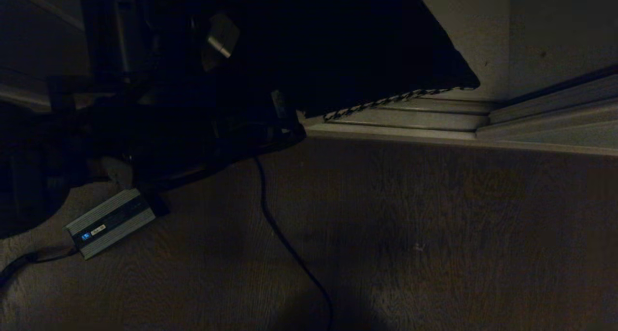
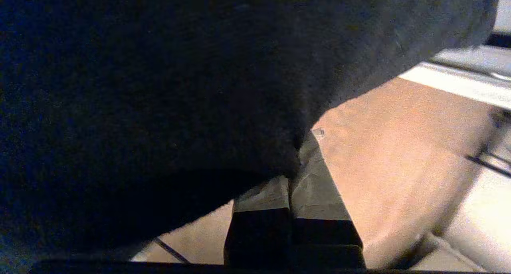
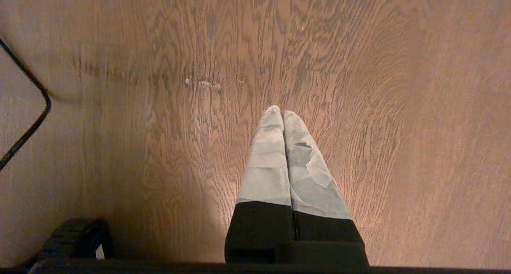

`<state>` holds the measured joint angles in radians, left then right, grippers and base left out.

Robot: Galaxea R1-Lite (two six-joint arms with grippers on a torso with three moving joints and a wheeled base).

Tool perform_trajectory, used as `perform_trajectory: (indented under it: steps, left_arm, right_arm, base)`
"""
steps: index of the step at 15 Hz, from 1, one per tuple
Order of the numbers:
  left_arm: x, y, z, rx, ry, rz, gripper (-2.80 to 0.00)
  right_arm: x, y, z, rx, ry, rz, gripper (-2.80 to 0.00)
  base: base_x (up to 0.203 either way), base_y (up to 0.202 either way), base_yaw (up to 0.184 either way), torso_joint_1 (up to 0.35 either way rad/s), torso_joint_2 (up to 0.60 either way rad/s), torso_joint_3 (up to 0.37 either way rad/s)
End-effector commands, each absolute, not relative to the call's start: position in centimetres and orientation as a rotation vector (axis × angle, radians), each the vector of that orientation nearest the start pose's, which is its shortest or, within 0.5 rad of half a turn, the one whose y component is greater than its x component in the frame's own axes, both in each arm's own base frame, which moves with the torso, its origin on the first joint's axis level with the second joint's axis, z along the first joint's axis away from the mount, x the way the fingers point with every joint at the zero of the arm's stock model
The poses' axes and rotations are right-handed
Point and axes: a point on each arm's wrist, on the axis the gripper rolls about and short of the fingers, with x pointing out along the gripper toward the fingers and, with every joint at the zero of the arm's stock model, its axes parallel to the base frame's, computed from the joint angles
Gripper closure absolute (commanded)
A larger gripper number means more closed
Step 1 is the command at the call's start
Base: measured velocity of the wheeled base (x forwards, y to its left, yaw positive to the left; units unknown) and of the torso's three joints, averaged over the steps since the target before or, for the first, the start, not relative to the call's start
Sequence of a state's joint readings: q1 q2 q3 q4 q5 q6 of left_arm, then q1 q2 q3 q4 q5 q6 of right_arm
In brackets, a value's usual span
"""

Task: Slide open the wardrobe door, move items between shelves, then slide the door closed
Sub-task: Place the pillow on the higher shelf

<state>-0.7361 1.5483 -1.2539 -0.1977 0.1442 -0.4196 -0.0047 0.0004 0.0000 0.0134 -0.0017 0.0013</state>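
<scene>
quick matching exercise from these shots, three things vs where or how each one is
Things:
1. cushion
2. right gripper
3. grey box

States:
a. lying on the wood floor, cable attached
b. shut, empty, pointing at bare floor
c. pinched at its edge by the left gripper, hanging above the floor

Pairs: 1-c, 2-b, 3-a

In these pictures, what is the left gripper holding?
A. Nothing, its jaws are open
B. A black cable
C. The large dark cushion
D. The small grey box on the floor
C. In the left wrist view the left gripper has its jaws shut on the dark fabric of the cushion; the head view shows the cushion raised above the wooden floor, its houndstooth edge showing.
</scene>
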Motion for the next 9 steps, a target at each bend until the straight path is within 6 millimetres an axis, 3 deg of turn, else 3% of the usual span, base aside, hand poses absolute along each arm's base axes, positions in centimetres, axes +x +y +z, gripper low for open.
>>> perform_trajectory:
  steps: [1,9]
  left_arm:
    - [20.3,-18.8,31.7,-0.371,0.201,-0.572,0.0]
    - [17.7,-18.3,31.3,-0.281,0.305,-0.592,0.0]
  right_arm:
    - [-2.3,0.0,7.3,0.002,0.017,-0.006,0.0]
    - [-2.3,0.0,7.3,0.002,0.017,-0.006,0.0]
  base:
    - [0.0,0.0,0.0,0.002,0.0,0.171]
    - [0.0,0.0,0.0,0.002,0.0,0.202]
